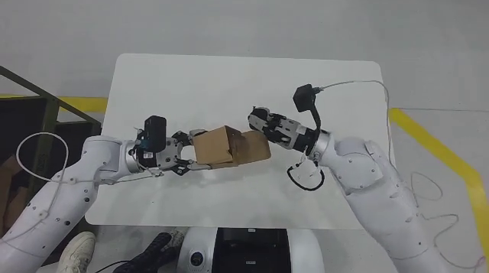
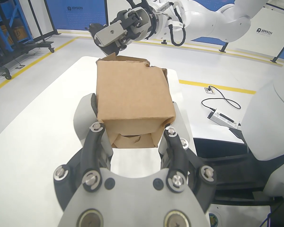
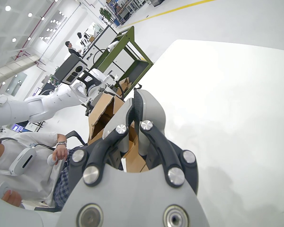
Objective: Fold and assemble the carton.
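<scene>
The left claw (image 2: pixel 135 109) clamps one end of the carton (image 1: pixel 225 147); the right claw (image 3: pixel 134 102), pinched shut (nothing seen in its grip), meets the open far end, lengthwise opposite.

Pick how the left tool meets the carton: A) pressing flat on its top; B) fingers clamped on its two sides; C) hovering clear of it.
B: in the left wrist view, the left tool has one finger against each side of the carton.
</scene>
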